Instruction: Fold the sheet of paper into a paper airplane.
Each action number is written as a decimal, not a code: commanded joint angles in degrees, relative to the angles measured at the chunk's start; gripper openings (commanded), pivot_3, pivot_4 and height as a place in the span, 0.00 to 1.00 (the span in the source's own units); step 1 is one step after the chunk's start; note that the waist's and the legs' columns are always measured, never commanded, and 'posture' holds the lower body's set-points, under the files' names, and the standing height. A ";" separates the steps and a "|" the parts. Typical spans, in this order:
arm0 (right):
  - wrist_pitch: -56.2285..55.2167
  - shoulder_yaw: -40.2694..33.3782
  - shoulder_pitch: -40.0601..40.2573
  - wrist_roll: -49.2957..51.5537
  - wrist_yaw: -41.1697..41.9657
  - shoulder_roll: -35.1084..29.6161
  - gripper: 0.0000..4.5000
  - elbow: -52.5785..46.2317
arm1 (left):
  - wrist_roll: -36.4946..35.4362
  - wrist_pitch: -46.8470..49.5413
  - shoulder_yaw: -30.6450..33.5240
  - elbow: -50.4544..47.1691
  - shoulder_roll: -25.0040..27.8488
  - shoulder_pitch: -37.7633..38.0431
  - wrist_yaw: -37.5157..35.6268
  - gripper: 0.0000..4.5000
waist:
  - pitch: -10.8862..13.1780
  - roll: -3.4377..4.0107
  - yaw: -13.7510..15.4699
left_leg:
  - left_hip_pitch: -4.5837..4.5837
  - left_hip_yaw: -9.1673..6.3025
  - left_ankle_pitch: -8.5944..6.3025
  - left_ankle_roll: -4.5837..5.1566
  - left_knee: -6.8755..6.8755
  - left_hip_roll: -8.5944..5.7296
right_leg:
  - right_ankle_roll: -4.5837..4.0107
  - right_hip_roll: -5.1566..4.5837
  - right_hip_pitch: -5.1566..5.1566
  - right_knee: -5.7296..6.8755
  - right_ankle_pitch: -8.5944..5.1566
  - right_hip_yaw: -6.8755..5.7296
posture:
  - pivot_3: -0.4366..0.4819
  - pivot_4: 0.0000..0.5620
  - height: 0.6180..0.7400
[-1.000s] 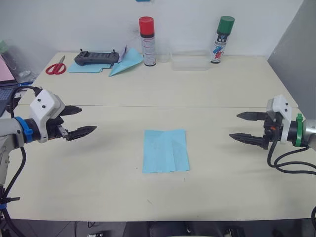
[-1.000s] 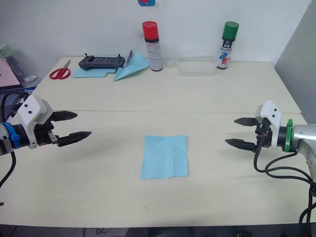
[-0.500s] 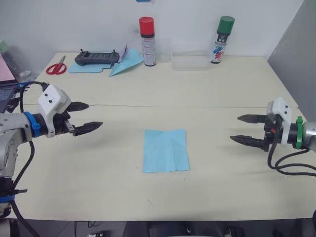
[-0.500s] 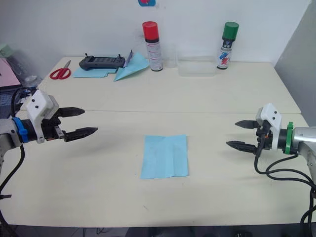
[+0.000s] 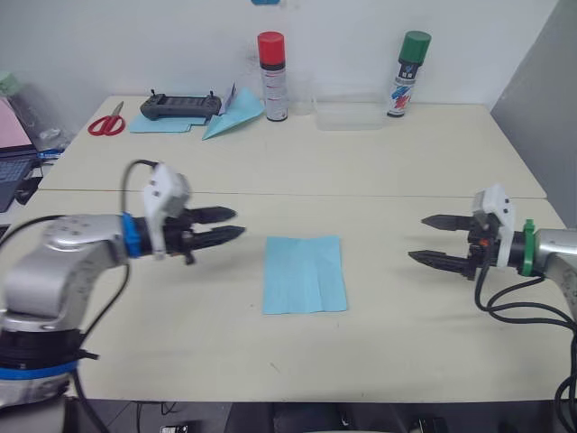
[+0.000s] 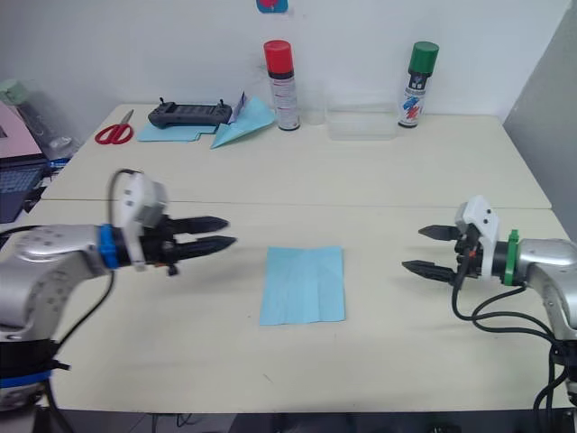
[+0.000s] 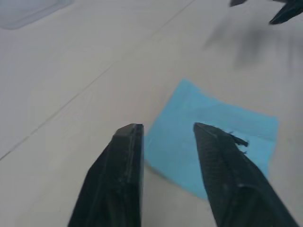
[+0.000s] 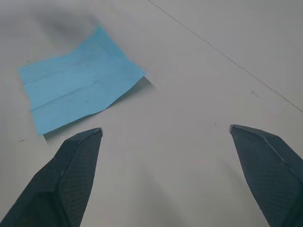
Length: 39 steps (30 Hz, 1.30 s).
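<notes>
The sheet of paper [image 5: 305, 273] lies flat at the middle of the cream desk [image 5: 379, 162], before a white wall. The left gripper [image 5: 228, 224] hovers just left of it, fingers slightly parted and empty; the right gripper [image 5: 425, 239] hangs well apart on the right, spread wide.

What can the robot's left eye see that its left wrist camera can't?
The left eye view takes in the back of the table: red scissors, a red-capped spray can, a green-capped spray can and a teal paper dart. The left wrist view gives a close look along the left gripper, its black fingers apart, just short of the paper's edge. Both show the sheet of paper flat on the table and the open right gripper.
</notes>
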 commanded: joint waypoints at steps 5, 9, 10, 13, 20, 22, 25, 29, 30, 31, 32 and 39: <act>-8.38 4.72 -4.91 -6.93 -4.25 6.27 1.00 4.89 | 6.83 -4.63 -9.41 0.75 -8.05 0.80 5.07 0.00 | -0.01 -0.01 -0.27 | 0.06 0.01 0.00 0.00 0.01 0.00 | -0.16 0.04 -0.04 0.18 0.09 0.06 | 0.48 0.27 1.00; -13.17 7.34 -8.92 -11.11 -7.71 11.45 0.92 11.40 | 10.50 -6.27 -13.97 3.48 -9.63 3.40 5.43 0.00 | -0.02 -0.01 -0.26 | 0.08 0.00 0.01 0.00 0.02 0.00 | -0.19 0.05 -0.07 0.30 0.11 0.06 | 0.48 0.27 1.00; -14.06 7.79 -9.59 -11.67 -8.18 12.71 0.87 12.70 | 11.35 -6.85 -14.85 4.03 -9.90 4.10 5.49 0.00 | -0.03 0.00 -0.27 | 0.08 -0.01 0.01 0.00 0.02 0.00 | -0.20 0.05 -0.07 0.30 0.11 0.05 | 0.48 0.27 1.00; -17.03 9.37 -10.69 -13.80 -7.92 14.73 0.64 15.79 | 13.06 -7.90 -16.03 4.62 -9.92 5.47 5.35 0.00 | -0.03 0.00 -0.15 | 0.08 -0.02 0.01 0.00 0.02 0.00 | -0.20 0.05 -0.07 0.32 0.12 0.05 | 0.48 0.27 1.00; -22.66 14.36 -14.32 -18.84 -8.20 21.04 0.06 24.40 | 17.09 -8.43 -17.02 8.62 -9.00 6.60 6.15 0.00 | -0.08 0.02 -0.12 | 0.15 -0.03 0.04 0.00 0.04 -0.01 | -0.21 0.05 -0.05 0.45 0.12 0.05 | 0.48 0.27 1.00; -21.98 15.03 -14.00 -19.09 -7.24 21.08 0.01 24.48 | 17.56 -8.96 -17.50 9.23 -9.09 7.46 5.74 0.00 | -0.12 0.03 -0.09 | 0.15 -0.03 0.05 0.00 0.05 -0.02 | -0.21 0.05 -0.05 0.47 0.12 0.05 | 0.48 0.27 1.00; -21.55 16.04 -13.39 -19.79 -6.04 20.69 0.01 24.73 | 18.44 -10.34 -18.30 10.62 -9.27 8.40 5.30 0.00 | -0.29 0.11 -0.11 | 0.17 -0.03 0.04 0.00 0.05 -0.02 | -0.22 0.05 -0.04 0.47 0.12 0.05 | 0.48 0.27 1.00; -21.96 16.95 -13.27 -20.80 -5.97 21.55 0.01 26.04 | 18.71 -11.27 -18.36 11.88 -9.96 8.69 5.52 0.00 | -0.34 0.12 -0.13 | 0.37 -0.03 0.04 0.01 0.04 -0.01 | -0.22 0.06 0.11 0.53 0.11 0.05 | 0.48 0.27 1.00; -21.99 17.19 -13.41 -21.02 -5.99 21.97 0.01 26.28 | 18.76 -11.42 -18.39 12.08 -10.09 8.62 5.61 0.00 | -0.34 0.12 -0.14 | 0.51 -0.03 0.04 0.01 0.03 -0.01 | -0.21 0.06 0.26 0.52 0.08 0.06 | 0.48 0.27 1.00; -21.92 17.42 -13.63 -21.18 -5.96 22.49 0.01 26.50 | 18.78 -11.47 -18.46 12.25 -10.27 8.49 5.67 0.00 | -0.34 0.12 -0.17 | 0.72 -0.02 0.04 0.01 0.00 -0.02 | -0.03 0.07 0.48 0.50 -0.06 0.06 | 0.48 0.27 1.00; -21.75 17.68 -13.82 -21.32 -5.80 23.02 0.01 26.62 | 18.88 -11.60 -18.56 12.47 -10.43 8.35 5.72 0.00 | -0.36 0.13 -0.20 | 1.02 -0.02 0.03 0.01 -0.05 -0.01 | -0.07 0.07 0.80 0.40 -0.11 0.06 | 0.48 0.27 1.00; -18.78 19.39 -13.73 -20.53 -3.09 25.21 0.01 25.08 | 18.62 -11.28 -18.43 13.02 -12.58 7.02 6.63 0.00 | -0.49 0.17 -0.24 | 1.22 -0.02 0.04 0.01 0.00 -0.01 | -0.03 0.07 1.07 0.34 -0.12 0.08 | 0.48 0.27 1.00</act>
